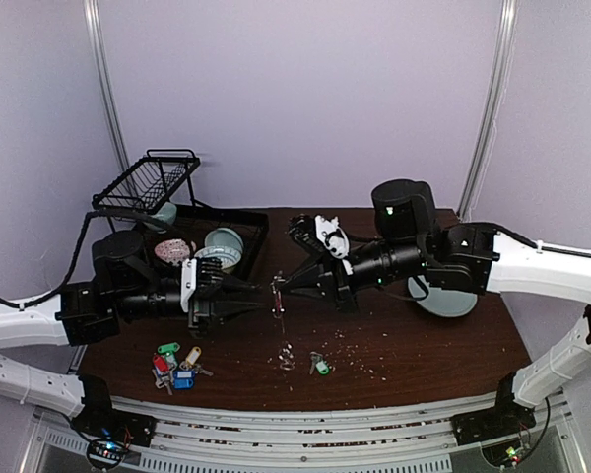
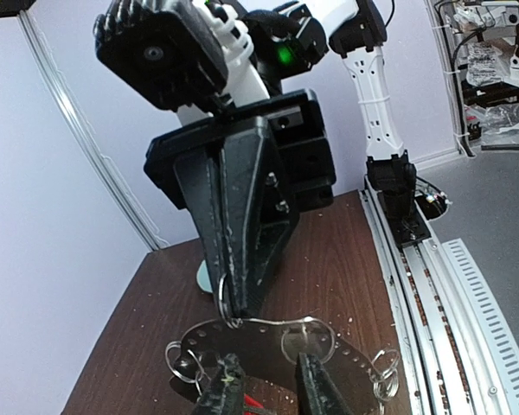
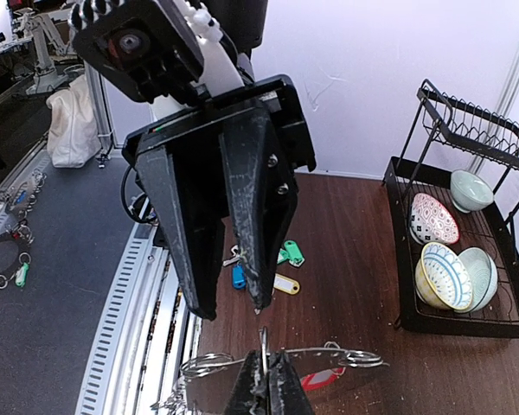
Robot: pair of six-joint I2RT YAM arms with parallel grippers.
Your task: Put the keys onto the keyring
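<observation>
One red-tagged silver key [image 3: 320, 379] hangs by my narrow left pincer [image 2: 266, 363], grip unclear to me; my right pincer [image 3: 265, 354] clamps the flat silver oval keyring [image 2: 355, 354], so threading needs fine alignment.

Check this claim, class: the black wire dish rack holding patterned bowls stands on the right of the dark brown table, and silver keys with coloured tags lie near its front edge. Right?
No: the black wire dish rack stands on the left of the dark brown table, as the top external view shows. The tagged silver keys lie near its front edge.
</observation>
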